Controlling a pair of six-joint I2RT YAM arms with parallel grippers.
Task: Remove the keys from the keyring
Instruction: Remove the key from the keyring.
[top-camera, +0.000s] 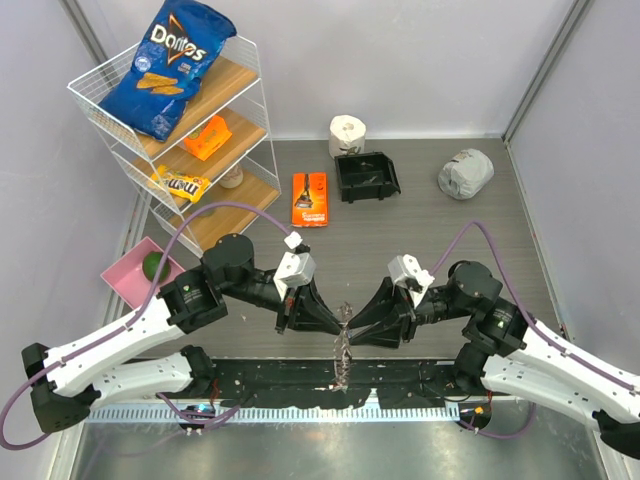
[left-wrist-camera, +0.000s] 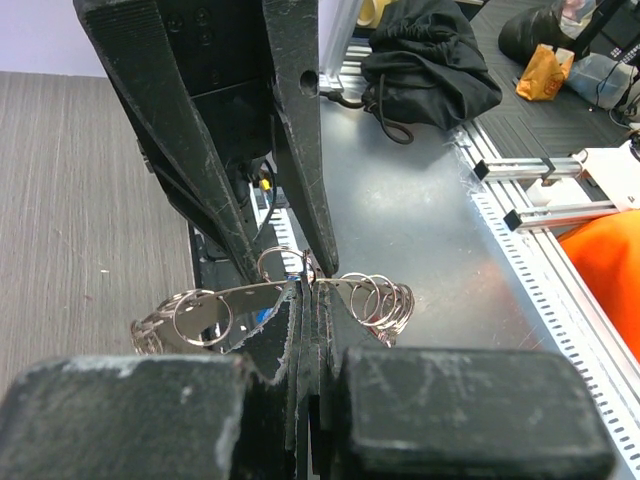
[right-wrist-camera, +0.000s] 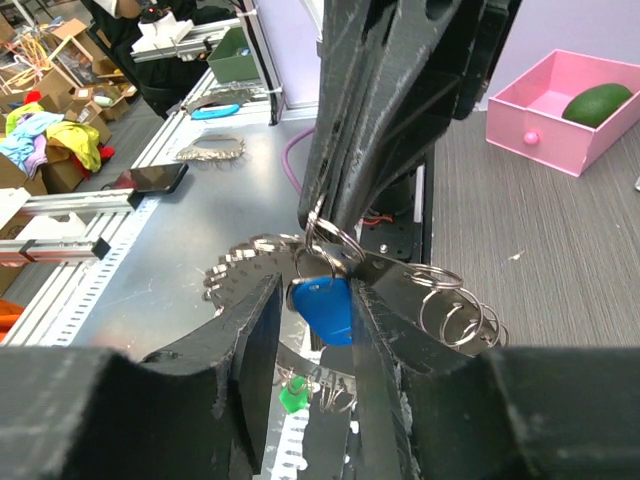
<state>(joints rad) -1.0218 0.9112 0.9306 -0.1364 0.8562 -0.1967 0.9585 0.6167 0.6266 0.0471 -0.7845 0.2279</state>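
Over grey table (top-camera: 450, 250), left pincer (left-wrist-camera: 308, 300) tight on keyring (left-wrist-camera: 215, 305), right pincer (right-wrist-camera: 312, 290) half-open, tips facing.

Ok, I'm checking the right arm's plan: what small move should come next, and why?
Probably close the right gripper on the blue key: its head sits between the parted jaws, seemingly not yet pinched, while the left gripper is shut on the keyring, steadying it.

Blue key (right-wrist-camera: 325, 310) between right claw (right-wrist-camera: 315, 296) fingers, keyring (right-wrist-camera: 400, 275)
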